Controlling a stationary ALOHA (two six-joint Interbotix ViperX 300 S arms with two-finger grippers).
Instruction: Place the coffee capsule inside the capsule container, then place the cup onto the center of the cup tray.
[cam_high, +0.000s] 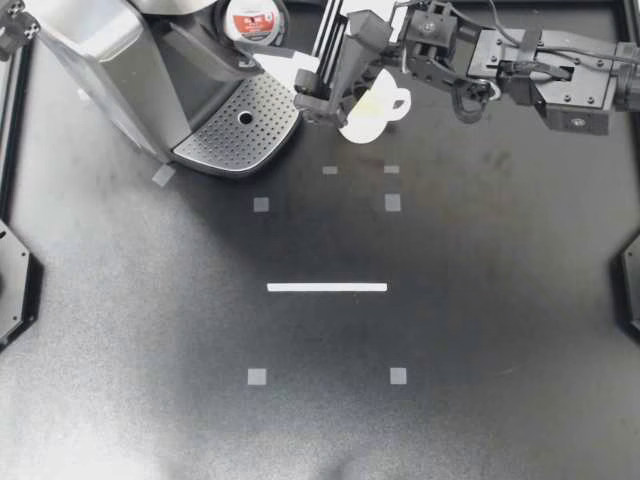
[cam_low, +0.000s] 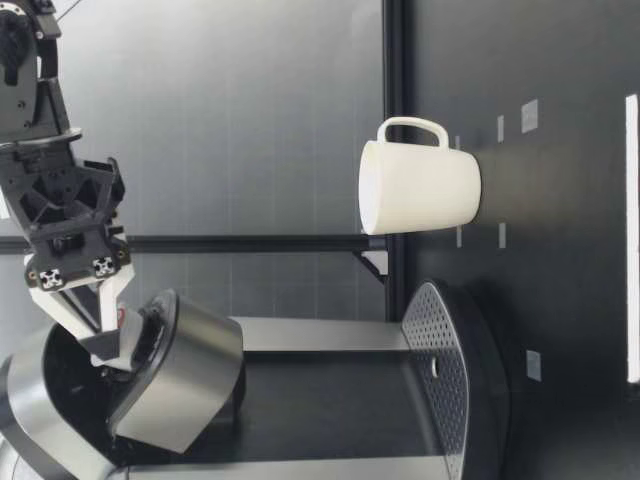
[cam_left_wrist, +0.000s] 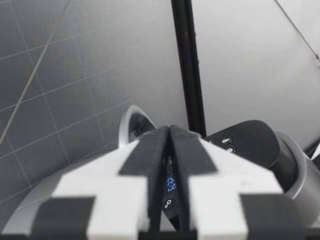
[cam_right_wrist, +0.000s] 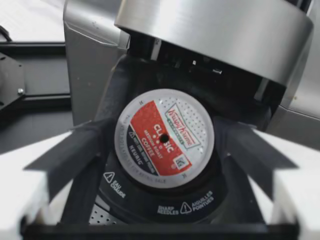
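The coffee capsule (cam_high: 255, 20), with a red and white foil lid, sits in the open capsule holder (cam_right_wrist: 150, 202) of the coffee machine (cam_high: 100, 50). My right gripper (cam_high: 268, 40) reaches level towards it, open. In the right wrist view its fingers (cam_right_wrist: 70, 150) flank the capsule (cam_right_wrist: 164, 137) without touching it. The white cup (cam_high: 375, 108) stands upright on the table beside the perforated cup tray (cam_high: 240, 125), partly under my right arm. My left gripper (cam_left_wrist: 170, 135) is shut on nothing, behind the machine's top.
The machine's silver lid (cam_low: 180, 380) stands open above the holder. In the low view the cup (cam_low: 420, 188) is well apart from the tray (cam_low: 440, 370). White tape marks (cam_high: 327, 287) dot the dark table in front.
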